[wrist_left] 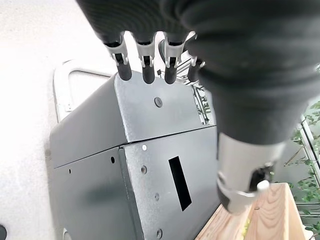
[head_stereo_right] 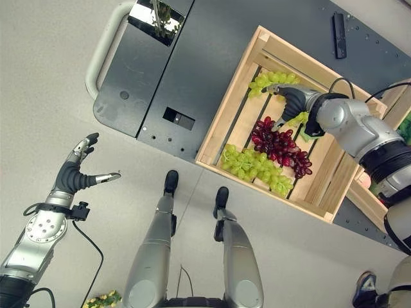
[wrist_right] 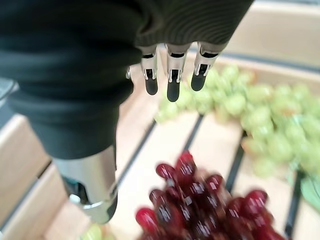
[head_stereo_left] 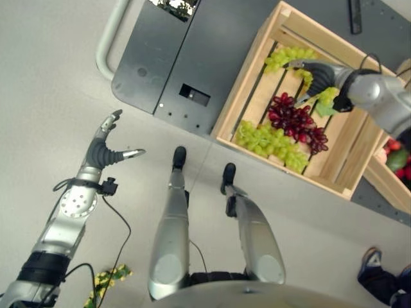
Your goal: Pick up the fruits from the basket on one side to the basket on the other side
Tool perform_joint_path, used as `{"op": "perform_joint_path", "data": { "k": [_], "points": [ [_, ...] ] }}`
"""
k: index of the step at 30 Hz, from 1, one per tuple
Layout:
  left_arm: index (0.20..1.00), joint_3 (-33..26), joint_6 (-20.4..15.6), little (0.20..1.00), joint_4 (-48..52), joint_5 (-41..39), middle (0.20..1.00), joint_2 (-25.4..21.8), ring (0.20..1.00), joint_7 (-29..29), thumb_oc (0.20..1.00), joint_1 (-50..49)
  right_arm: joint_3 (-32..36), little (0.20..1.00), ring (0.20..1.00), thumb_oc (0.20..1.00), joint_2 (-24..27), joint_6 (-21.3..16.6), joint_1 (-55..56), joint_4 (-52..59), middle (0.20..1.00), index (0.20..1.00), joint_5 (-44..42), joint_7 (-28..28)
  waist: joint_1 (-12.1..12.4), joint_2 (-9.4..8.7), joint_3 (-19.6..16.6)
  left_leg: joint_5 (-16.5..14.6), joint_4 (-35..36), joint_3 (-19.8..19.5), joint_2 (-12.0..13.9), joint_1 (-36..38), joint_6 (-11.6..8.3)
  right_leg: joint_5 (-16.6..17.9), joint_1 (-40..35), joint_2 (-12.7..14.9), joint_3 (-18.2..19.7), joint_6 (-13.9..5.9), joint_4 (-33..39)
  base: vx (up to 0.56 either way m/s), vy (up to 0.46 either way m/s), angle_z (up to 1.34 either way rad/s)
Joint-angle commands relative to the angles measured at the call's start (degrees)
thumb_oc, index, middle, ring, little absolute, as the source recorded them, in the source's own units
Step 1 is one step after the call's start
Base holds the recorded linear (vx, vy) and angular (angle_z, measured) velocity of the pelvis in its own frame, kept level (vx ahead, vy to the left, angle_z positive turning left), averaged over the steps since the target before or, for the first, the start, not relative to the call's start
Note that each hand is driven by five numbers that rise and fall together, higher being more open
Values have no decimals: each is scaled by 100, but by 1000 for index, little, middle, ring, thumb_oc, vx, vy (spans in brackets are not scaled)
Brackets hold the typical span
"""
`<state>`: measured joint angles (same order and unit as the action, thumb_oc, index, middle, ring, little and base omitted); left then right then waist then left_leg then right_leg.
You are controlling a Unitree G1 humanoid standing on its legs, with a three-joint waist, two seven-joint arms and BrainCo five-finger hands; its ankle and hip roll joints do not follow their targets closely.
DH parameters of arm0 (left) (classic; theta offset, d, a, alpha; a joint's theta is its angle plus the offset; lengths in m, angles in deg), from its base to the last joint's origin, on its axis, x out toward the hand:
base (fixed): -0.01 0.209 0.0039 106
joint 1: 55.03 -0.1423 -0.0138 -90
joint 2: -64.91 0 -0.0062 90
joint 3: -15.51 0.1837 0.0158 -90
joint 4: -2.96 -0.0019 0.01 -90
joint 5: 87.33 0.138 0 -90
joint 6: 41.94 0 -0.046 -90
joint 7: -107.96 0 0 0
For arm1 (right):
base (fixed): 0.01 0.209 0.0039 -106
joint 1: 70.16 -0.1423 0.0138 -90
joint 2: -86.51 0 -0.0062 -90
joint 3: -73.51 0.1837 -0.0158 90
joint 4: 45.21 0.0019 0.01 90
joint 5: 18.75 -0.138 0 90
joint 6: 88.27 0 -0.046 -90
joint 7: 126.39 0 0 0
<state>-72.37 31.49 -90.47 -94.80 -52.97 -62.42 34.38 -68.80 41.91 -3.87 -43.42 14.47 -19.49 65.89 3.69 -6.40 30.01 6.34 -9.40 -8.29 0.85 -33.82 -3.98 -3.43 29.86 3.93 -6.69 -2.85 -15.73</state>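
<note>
- The left hand (head_stereo_left: 103, 151) is nearest the camera, raised over the bare floor (head_stereo_left: 45, 83) at the robot's left; its fingers are spread and relaxed and it holds nothing.
- A small yellow-and-green sprig (head_stereo_left: 106, 280) lies on the floor near the left arm.
- Beyond the left hand stands a dark metal platform (head_stereo_right: 212, 70) with a rectangular slot and a pale tubular handle (head_stereo_left: 108, 38) at its left end.
- A wooden slatted crate (head_stereo_left: 247, 83) sits on top of the platform, toward its right.
- In the crate lie 1 bunch of red grapes (head_stereo_left: 297, 120) in the middle, 1 bunch of green grapes (head_stereo_left: 270, 142) along the near edge, and more green grapes (head_stereo_right: 273, 80) toward the far corner.
- The right hand (head_stereo_right: 292, 99) hangs over the crate between the far green grapes and the red bunch; its fingers (wrist_right: 172, 75) are straight and parted, gripping nothing.
- A 2nd wooden crate (head_stereo_left: 385, 183) shows at the right edge, just beside the 1st, with red and green fruit (head_stereo_left: 398, 157) in it.
- A person's shoe (head_stereo_left: 371, 260) shows at the lower right.
</note>
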Motion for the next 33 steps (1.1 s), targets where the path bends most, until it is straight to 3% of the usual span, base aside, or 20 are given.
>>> {"op": "perform_joint_path", "data": {
  "k": [1, 13, 19, 33],
  "points": [
    [1000, -379, -120, 1000, 347, 205, 1000, -20, 1000, 111, 1000, -249, 341, 1000, 1000, 1000, 153, 54, 55, -188, 1000, 1000, 83, -35, -65, -87, -22, -506, -488, 202, -236, 106, 177, 559, -22, -3, 93, -277, 231, 0, 0, 0],
    [1000, -445, -93, 1000, 444, 247, 1000, -189, 1000, 174, 1000, -212, 714, 1000, 1000, 1000, -255, 135, 495, -426, 1000, 1000, -175, -62, -84, -75, -22, -520, -625, 203, -229, -281, 192, 551, 322, -49, 114, -263, 163, -1, -4, -2],
    [1000, -525, -43, 1000, 507, 153, 1000, -197, 1000, 300, 1000, -231, 817, 1000, 1000, 1000, -696, 191, 388, -984, 1000, 1000, -257, -329, -121, -41, -22, -505, -733, 223, -224, -775, 197, 585, 811, -90, 142, -249, 71, -1, 0, -1],
    [1000, -746, -14, 1000, 777, 248, 1000, -275, 1000, 618, 1000, -354, 940, 1000, 1000, 1000, -1183, 223, 124, -1232, 1000, 1000, -193, -742, -241, 44, -22, -629, -1069, 233, -233, -1660, 224, 498, 1722, -99, 179, -225, -263, 0, -2, -2]
  ]
}}
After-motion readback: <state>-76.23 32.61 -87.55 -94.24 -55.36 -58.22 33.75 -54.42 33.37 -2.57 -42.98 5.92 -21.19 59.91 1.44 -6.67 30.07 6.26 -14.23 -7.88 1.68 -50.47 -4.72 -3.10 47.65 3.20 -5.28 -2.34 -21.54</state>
